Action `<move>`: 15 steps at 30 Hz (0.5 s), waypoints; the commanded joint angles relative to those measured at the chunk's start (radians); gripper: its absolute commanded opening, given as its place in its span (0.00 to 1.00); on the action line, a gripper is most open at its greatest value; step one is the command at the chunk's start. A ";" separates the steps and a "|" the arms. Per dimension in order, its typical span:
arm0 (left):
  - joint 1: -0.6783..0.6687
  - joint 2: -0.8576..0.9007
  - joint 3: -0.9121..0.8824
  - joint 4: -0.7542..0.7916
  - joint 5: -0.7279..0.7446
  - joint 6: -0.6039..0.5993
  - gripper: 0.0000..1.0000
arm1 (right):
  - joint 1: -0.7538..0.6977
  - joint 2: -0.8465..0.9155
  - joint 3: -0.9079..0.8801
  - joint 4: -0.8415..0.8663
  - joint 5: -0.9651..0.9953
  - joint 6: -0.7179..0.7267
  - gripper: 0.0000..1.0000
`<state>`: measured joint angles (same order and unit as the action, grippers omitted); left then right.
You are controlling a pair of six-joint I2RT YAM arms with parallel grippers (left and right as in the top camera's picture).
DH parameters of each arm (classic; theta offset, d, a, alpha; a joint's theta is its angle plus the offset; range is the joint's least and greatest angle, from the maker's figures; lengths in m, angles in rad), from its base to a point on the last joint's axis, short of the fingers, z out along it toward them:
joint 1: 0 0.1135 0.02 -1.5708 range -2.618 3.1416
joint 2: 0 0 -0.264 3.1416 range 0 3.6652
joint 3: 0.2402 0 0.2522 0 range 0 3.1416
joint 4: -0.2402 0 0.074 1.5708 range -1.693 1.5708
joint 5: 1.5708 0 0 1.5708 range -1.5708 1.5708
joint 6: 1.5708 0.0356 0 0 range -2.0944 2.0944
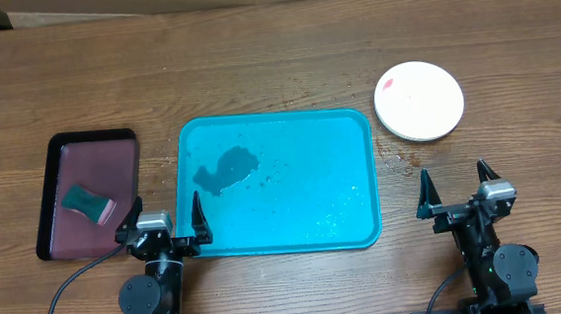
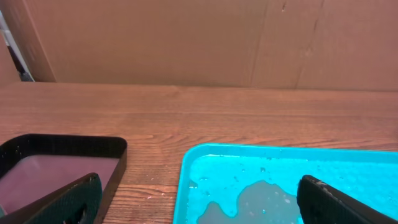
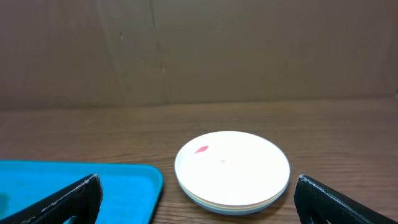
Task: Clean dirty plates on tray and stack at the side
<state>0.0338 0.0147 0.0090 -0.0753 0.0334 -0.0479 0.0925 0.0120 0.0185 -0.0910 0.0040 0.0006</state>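
The plates (image 1: 419, 100) sit in a stack on the table to the right of the turquoise tray (image 1: 361, 171). The white plate is on top, with a small red smear near its left rim. In the right wrist view the stack (image 3: 233, 168) shows thin edges of other plates beneath the white one. The tray holds no plates, only a grey puddle (image 1: 226, 169) and water drops; it also shows in the left wrist view (image 2: 205, 155). My left gripper (image 1: 163, 217) is open and empty at the tray's front left corner. My right gripper (image 1: 455, 189) is open and empty, in front of the stack.
A dark maroon tray (image 1: 66, 207) with a black rim lies left of the turquoise tray and holds a green and pink sponge (image 1: 87, 202). Water drops lie on the wood between the turquoise tray and the plates. A cardboard wall stands behind the table.
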 commanded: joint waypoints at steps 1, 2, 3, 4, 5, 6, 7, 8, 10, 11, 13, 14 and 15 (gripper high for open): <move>0.005 -0.010 -0.005 0.000 0.010 0.026 1.00 | 0.005 -0.009 -0.010 0.006 -0.005 -0.110 1.00; 0.005 -0.010 -0.005 0.000 0.010 0.026 1.00 | 0.005 -0.009 -0.010 0.006 -0.006 -0.109 1.00; 0.005 -0.010 -0.005 0.000 0.010 0.026 1.00 | 0.005 -0.009 -0.010 0.005 -0.006 -0.099 1.00; 0.005 -0.010 -0.005 0.000 0.010 0.026 1.00 | 0.005 -0.009 -0.010 0.006 -0.006 -0.089 1.00; 0.005 -0.010 -0.005 0.000 0.010 0.026 1.00 | 0.005 -0.009 -0.010 0.006 -0.005 -0.077 1.00; 0.005 -0.010 -0.005 0.000 0.010 0.026 1.00 | 0.005 -0.009 -0.010 0.006 -0.005 -0.076 1.00; 0.005 -0.010 -0.005 0.000 0.010 0.026 1.00 | 0.005 -0.009 -0.010 0.006 -0.005 -0.076 1.00; 0.005 -0.010 -0.005 0.000 0.010 0.026 1.00 | 0.005 -0.009 -0.010 0.006 -0.005 -0.076 1.00; 0.005 -0.010 -0.005 0.000 0.010 0.026 1.00 | 0.005 -0.009 -0.010 0.006 -0.005 -0.076 1.00; 0.005 -0.010 -0.005 0.000 0.010 0.026 1.00 | 0.005 -0.009 -0.010 0.006 -0.005 -0.076 1.00; 0.005 -0.010 -0.005 0.000 0.010 0.026 1.00 | 0.005 -0.009 -0.011 0.006 -0.005 -0.076 1.00; 0.005 -0.010 -0.005 0.000 0.010 0.026 1.00 | 0.005 -0.009 -0.010 0.006 -0.005 -0.076 1.00; 0.005 -0.010 -0.005 0.000 0.010 0.026 1.00 | 0.005 -0.009 -0.010 0.006 -0.005 -0.076 1.00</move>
<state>0.0338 0.0147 0.0090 -0.0753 0.0334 -0.0479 0.0925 0.0120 0.0185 -0.0902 0.0040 -0.0681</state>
